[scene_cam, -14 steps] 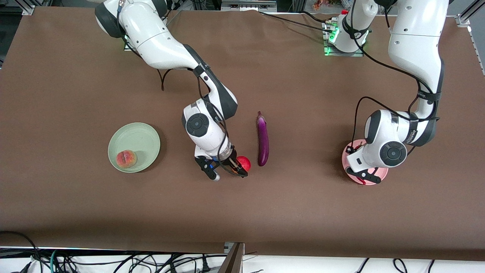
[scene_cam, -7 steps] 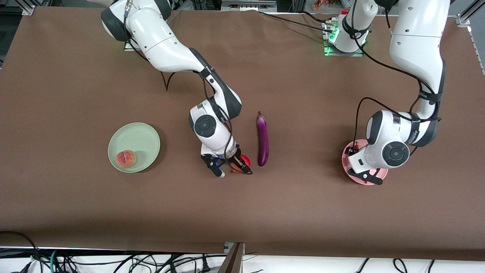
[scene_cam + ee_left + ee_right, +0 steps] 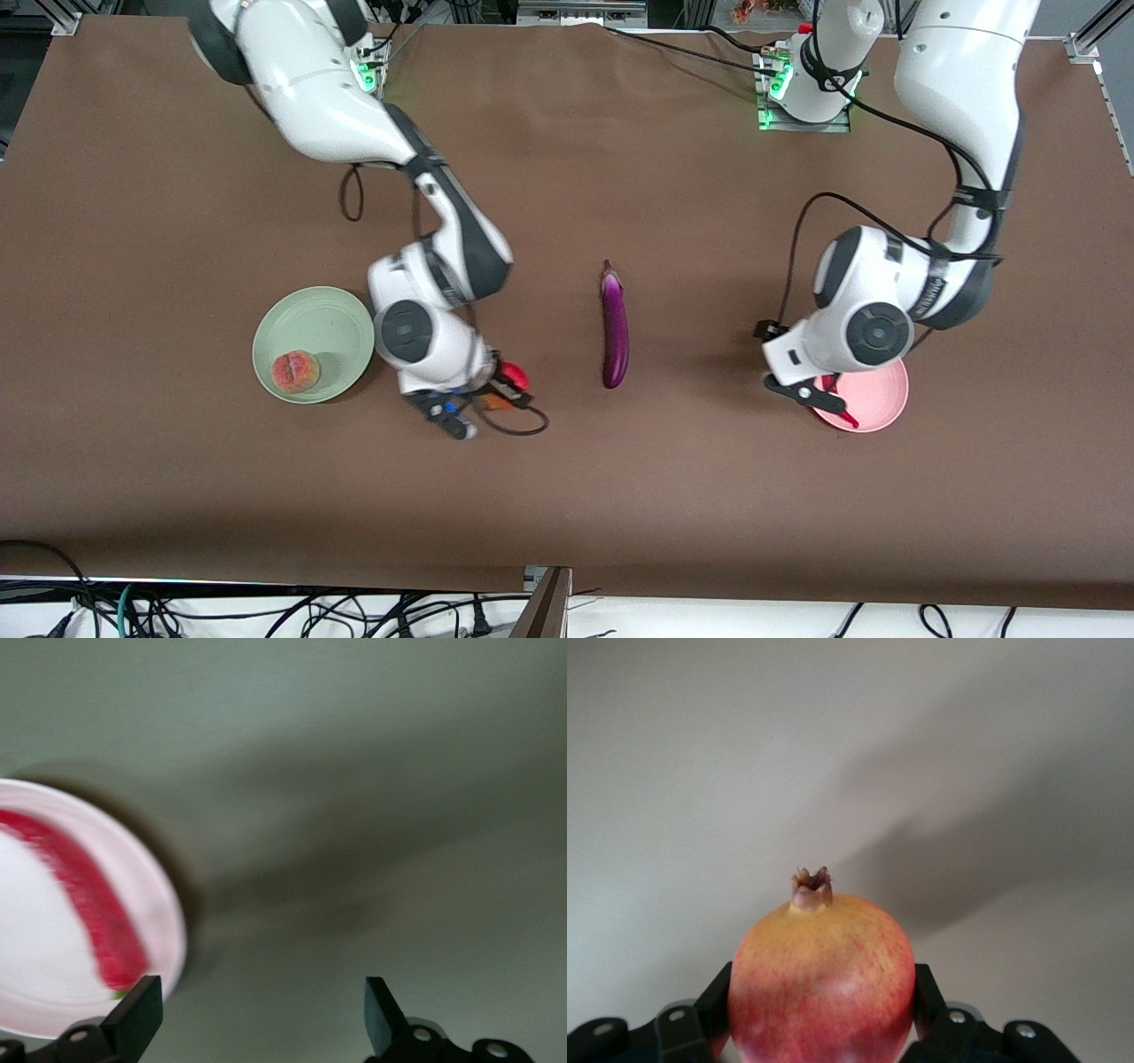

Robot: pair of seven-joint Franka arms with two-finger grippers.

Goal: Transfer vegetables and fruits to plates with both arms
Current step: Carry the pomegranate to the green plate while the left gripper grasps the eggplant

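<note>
My right gripper [image 3: 496, 394] is shut on the red-yellow fruit [image 3: 515, 376] and holds it over the bare table between the green plate [image 3: 314, 321] and the eggplant [image 3: 615, 328]. The right wrist view shows the fruit [image 3: 822, 979] gripped between both fingers. The peach [image 3: 295, 371] lies on the green plate. My left gripper [image 3: 813, 392] is open and empty, just off the pink plate's [image 3: 881, 399] edge on the eggplant's side. The red chili [image 3: 97, 904] lies on the pink plate [image 3: 35, 930]; in the front view it is mostly hidden by the gripper.
The brown table cloth [image 3: 177, 461] covers the whole table. The eggplant lies lengthwise mid-table between the two arms. Loose cables lie along the table's edge nearest the front camera.
My right gripper has lifted the red-yellow fruit from beside the eggplant and carried it toward the green plate. My left gripper has moved off the pink plate toward the eggplant, uncovering the plate.
</note>
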